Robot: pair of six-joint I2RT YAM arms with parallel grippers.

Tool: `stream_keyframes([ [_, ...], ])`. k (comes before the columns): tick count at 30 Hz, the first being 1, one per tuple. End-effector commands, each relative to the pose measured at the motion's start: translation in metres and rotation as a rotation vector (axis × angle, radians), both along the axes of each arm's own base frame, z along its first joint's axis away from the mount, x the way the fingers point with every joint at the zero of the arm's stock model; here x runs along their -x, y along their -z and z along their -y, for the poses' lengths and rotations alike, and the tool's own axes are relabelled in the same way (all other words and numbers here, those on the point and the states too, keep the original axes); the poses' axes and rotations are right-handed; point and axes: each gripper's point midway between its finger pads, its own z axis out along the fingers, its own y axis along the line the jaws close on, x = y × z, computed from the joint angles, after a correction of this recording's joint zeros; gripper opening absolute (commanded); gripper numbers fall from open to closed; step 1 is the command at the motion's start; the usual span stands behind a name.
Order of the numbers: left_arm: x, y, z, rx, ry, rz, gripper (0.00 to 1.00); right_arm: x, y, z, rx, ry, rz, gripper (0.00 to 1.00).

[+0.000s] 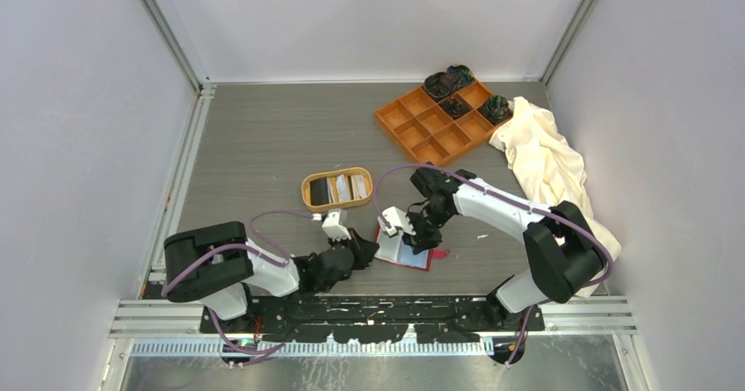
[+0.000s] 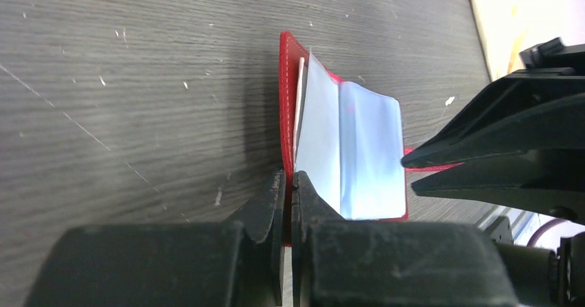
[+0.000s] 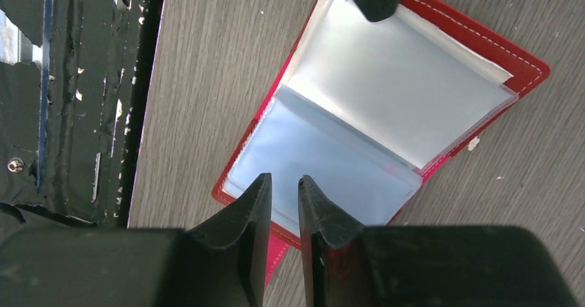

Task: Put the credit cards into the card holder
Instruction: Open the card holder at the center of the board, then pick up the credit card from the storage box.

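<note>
The red card holder (image 1: 420, 261) lies open on the table between the two arms, its blue-lined clear sleeves facing up (image 3: 386, 93). My left gripper (image 2: 290, 179) is shut on the edge of its left cover (image 2: 284, 79), which stands up off the table. A thin pale edge shows just inside that cover. My right gripper (image 3: 283, 179) is open by a narrow gap over the right half of the card holder, nothing between its fingers. The credit cards (image 1: 338, 189), black and white, lie in the oval tan dish (image 1: 305, 191) behind the left gripper (image 1: 363, 249).
An orange twelve-compartment tray (image 1: 435, 119) with dark items in its far cells sits at the back right. A cream cloth (image 1: 545, 158) lies bunched along the right wall. The arms' black base rail (image 1: 378, 307) runs along the near edge.
</note>
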Motion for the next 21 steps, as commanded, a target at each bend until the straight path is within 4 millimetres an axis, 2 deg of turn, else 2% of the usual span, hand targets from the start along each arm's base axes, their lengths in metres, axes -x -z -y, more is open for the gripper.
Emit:
stream_keyframes([
  [1, -0.022, -0.024, -0.014, 0.053, -0.323, 0.101, 0.0, -0.008, -0.016, -0.006, -0.043, -0.012, 0.049, 0.27],
  [7, -0.025, -0.022, -0.015, 0.086, -0.428, 0.097, 0.0, -0.005, -0.013, -0.004, -0.036, -0.028, 0.036, 0.28],
  [11, -0.025, -0.022, -0.012, 0.074, -0.444, 0.078, 0.0, 0.002, -0.01, -0.003, -0.04, -0.06, 0.012, 0.31],
  [15, -0.022, -0.019, -0.004, 0.08, -0.417, 0.054, 0.01, 0.0, -0.003, 0.0, -0.007, -0.06, 0.015, 0.32],
  [21, -0.014, -0.019, 0.006, 0.12, -0.323, 0.048, 0.21, -0.012, 0.004, 0.004, 0.042, -0.011, 0.042, 0.32],
])
